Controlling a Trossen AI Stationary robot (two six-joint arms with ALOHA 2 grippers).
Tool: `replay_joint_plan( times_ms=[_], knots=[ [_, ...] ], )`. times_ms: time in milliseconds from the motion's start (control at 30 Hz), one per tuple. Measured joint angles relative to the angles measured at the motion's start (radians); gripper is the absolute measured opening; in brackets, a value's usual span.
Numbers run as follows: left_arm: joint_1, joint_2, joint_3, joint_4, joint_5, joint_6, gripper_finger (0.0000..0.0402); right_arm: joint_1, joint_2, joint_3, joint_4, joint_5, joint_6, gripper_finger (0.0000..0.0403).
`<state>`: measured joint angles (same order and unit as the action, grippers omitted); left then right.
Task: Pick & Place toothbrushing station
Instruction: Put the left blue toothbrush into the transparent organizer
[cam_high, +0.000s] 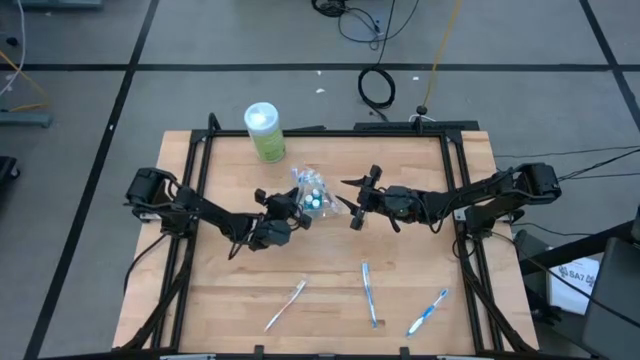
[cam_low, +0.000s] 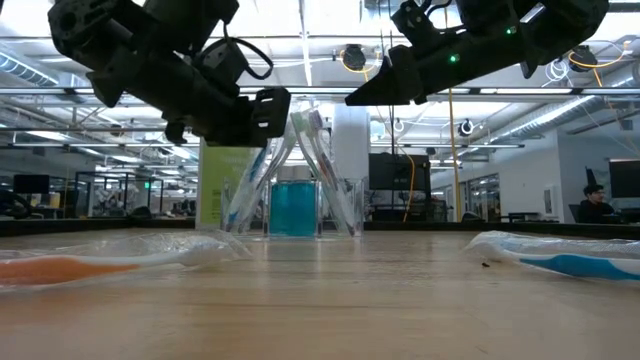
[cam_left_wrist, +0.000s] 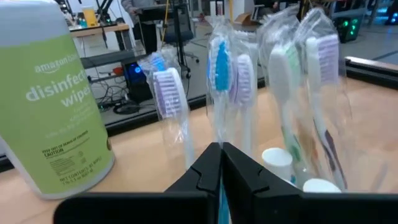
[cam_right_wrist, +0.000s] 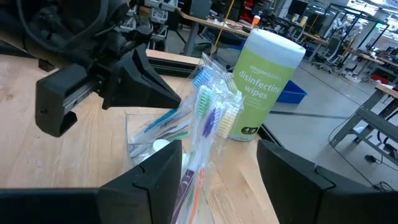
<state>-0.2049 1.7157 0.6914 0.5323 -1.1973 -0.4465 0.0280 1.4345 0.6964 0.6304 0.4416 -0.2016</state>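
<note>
Left claw (cam_high: 298, 214) clenched beside toothbrush holder (cam_high: 312, 196); right claw (cam_high: 357, 207) released opposite; wipes tub at far table edge

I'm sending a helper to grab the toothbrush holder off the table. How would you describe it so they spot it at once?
Start at the wooden table and find the tall green tub of disinfecting wipes near its far edge. Just toward the middle from it, between the two arms, stands the toothbrush holder. It is a clear cup bristling with upright wrapped toothbrushes, unlike the three toothbrushes lying flat near the front edge.

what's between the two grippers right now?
The clear holder with wrapped toothbrushes stands between the left gripper and the right gripper; clearest in the high view.
</note>
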Motion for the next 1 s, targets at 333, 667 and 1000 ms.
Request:
replay_joint_plan(
  times_ms=[333, 667, 1000],
  knots=[
    [0.004, 0.000, 0.000, -0.013, 0.081, 0.056, 0.0033, 0.000, 0.000, 0.000, 0.000, 0.000, 0.085, 0.0201],
    [0.005, 0.000, 0.000, -0.013, 0.079, 0.024, 0.0043, 0.000, 0.000, 0.000, 0.000, -0.001, 0.085, 0.0201],
    [0.003, 0.000, 0.000, -0.007, 0.081, 0.026, 0.0138, 0.000, 0.000, 0.000, 0.000, -0.001, 0.085, 0.0201]
  ],
)
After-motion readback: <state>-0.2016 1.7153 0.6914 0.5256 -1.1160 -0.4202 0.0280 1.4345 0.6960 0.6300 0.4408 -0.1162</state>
